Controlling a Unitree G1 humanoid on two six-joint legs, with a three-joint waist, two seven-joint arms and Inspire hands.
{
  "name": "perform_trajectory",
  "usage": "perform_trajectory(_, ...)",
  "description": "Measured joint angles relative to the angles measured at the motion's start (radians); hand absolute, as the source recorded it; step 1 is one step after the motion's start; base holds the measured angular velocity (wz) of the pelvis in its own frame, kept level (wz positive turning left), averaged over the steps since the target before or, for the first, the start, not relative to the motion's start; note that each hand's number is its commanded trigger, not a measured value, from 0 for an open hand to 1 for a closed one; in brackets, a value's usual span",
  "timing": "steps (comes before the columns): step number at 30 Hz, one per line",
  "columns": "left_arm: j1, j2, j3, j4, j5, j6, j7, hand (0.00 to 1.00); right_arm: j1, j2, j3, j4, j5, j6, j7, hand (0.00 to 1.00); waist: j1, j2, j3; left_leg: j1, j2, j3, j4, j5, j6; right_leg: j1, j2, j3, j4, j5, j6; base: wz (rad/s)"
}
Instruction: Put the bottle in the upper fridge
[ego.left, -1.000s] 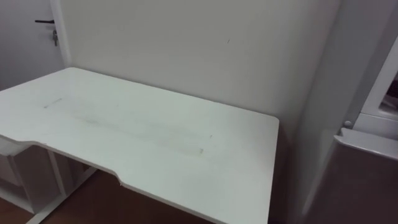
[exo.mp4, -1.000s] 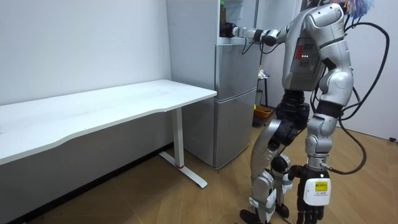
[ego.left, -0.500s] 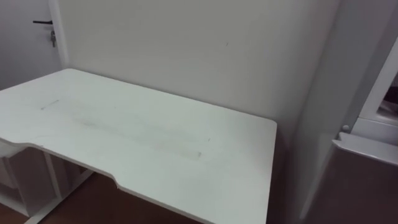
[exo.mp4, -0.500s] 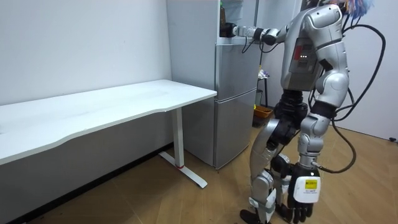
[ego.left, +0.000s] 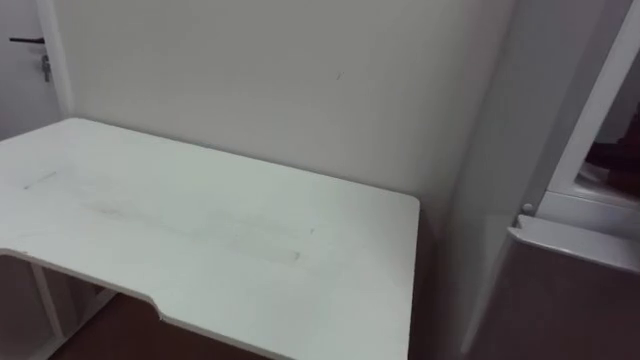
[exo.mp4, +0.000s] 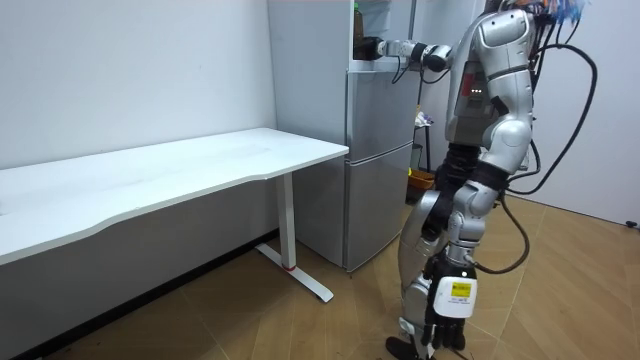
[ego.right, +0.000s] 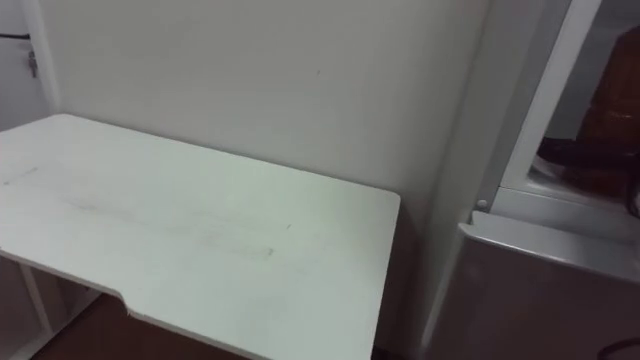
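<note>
I stand close in front of the grey fridge (exo.mp4: 380, 150), facing it. My right arm reaches into the open upper compartment (ego.right: 570, 120). My right hand (exo.mp4: 371, 47) is at the compartment's front edge, a dark shape (ego.right: 585, 155) in the right eye view. Right above it is a brown-orange blur (ego.right: 612, 95) that may be the bottle. Whether the fingers hold it cannot be made out. My left hand (exo.mp4: 448, 300) hangs in front of my legs with its fingers loose and nothing in it.
A long white table (ego.left: 200, 230) stands against the wall on my left, its end next to the fridge's side. The shut lower fridge door (ego.right: 550, 250) is below the opening. An orange bag (exo.mp4: 425, 180) lies on the floor beside the fridge.
The eye views have swung right, bringing more of the fridge opening into sight. My body has shifted nearer the fridge and my left arm has swung in front of my legs. The right hand stays at the compartment.
</note>
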Motion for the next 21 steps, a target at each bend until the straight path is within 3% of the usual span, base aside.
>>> perform_trajectory(3,-0.004,0.000,0.000,0.002,0.022,-0.001,-0.026,0.00,0.000,0.000,-0.011,-0.020,0.002,0.020,-0.006,0.00,-0.009,0.003,-0.0021,0.007,0.001,0.007,-0.005,-0.002,0.003,0.001,-0.001,0.012,0.000,0.000,0.002,-0.14)
perform_trajectory(8,-0.006,0.000,0.000,0.000,0.053,-0.004,-0.067,0.00,0.000,-0.001,-0.043,-0.088,0.007,0.020,-0.026,0.00,-0.030,0.012,-0.0076,0.019,0.004,0.023,-0.010,-0.005,0.006,0.005,-0.001,0.026,0.000,0.001,0.004,-0.12)
perform_trajectory(13,-0.011,0.000,0.000,0.000,0.054,-0.005,-0.078,0.00,0.001,-0.005,-0.047,-0.130,0.001,0.022,-0.036,0.00,-0.054,0.014,-0.0081,0.040,0.004,0.026,-0.016,-0.006,0.005,0.014,-0.001,0.042,0.000,0.001,0.004,-0.07)
perform_trajectory(21,-0.016,-0.011,-0.003,0.018,0.054,-0.016,-0.086,0.00,0.181,-0.005,-0.121,-0.516,-0.005,0.021,-0.043,0.00,-0.072,0.029,-0.0030,0.051,0.016,0.065,-0.020,-0.012,0.004,0.013,0.004,0.076,0.005,0.001,0.004,-0.13)
